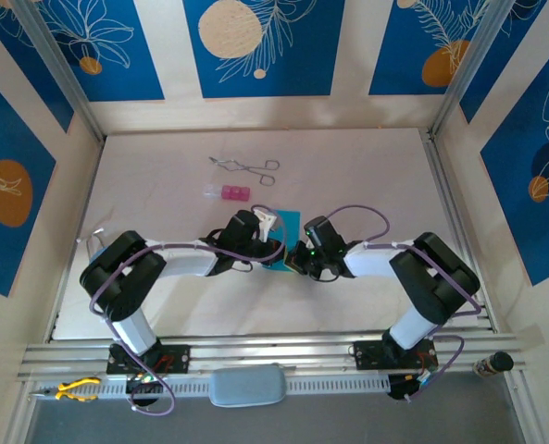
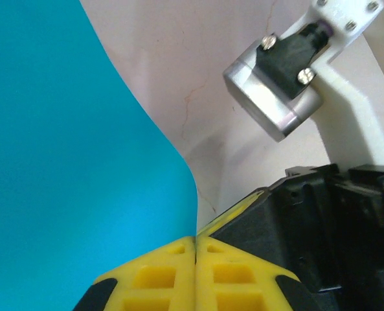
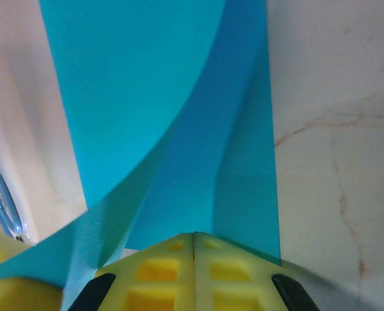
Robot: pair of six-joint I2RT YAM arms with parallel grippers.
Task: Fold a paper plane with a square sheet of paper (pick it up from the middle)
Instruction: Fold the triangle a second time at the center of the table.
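The paper [image 1: 286, 225] lies just on the near side of the pink block [image 1: 233, 192], between the two arms. Part of it lies flat on the table and part is lifted into a curved flap. Forceps [image 1: 246, 166] sit on the block's far side, well apart from the work.

The left gripper [image 2: 195, 249] is clenched, and the flap's edge runs straight into the seam between its fingers, so it looks to be pinching the paper. The right gripper [image 3: 193, 245] is also clenched, with its tips over the folded layers. I cannot tell whether it grips them or only presses them down.

The step in hand appears to be an early fold, carrying the flap over. To do it well, the right tips should pin the flat layers firmly so the sheet cannot slide towards the block. The left should then swing the flap across in a low arc and line up the edges before any pressure goes on. Pulling hard could tear the thin sheet or drag it out from under the right tips. The crease should go in only after the edges meet.
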